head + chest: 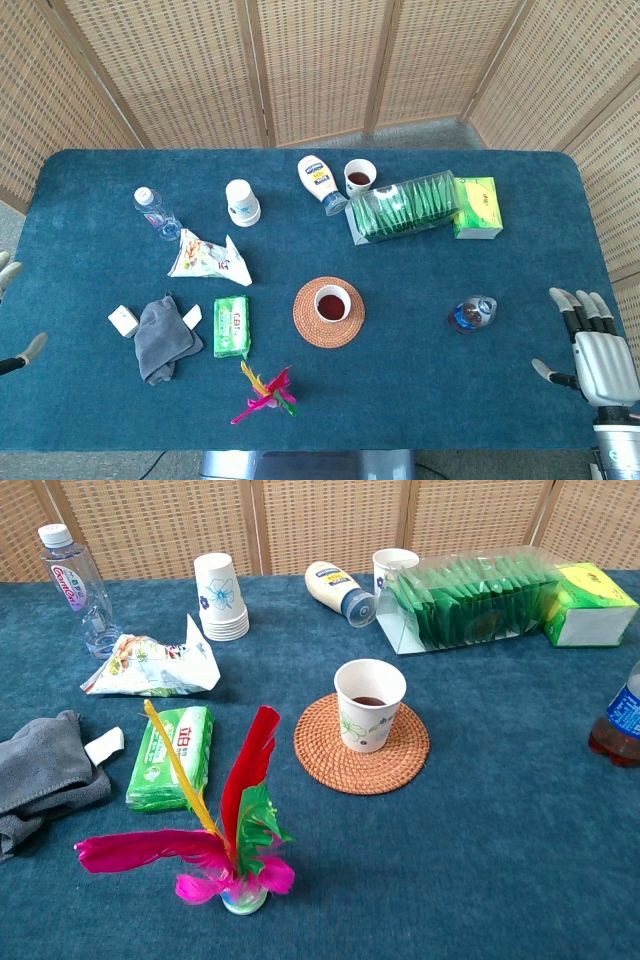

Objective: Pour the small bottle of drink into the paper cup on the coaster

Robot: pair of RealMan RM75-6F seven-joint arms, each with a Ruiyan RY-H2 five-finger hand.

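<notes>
A paper cup (331, 302) (369, 705) holding dark drink stands upright on the round woven coaster (349, 331) (409, 761) at the table's middle. The small drink bottle (472, 313) (619, 719), blue-labelled with dark liquid, stands to the right of the coaster. My right hand (598, 352) hovers at the table's right front edge, open, fingers spread, well apart from the bottle. Only fingertips of my left hand (12, 310) show at the far left edge, spread and holding nothing.
At the back stand a water bottle (156, 211), a stack of paper cups (242, 202), a lying mayonnaise bottle (320, 183), another filled cup (360, 177), and green tea boxes (425, 207). A snack bag (205, 258), grey cloth (160, 338), tissue pack (231, 326) and feather shuttlecock (265, 394) lie front left.
</notes>
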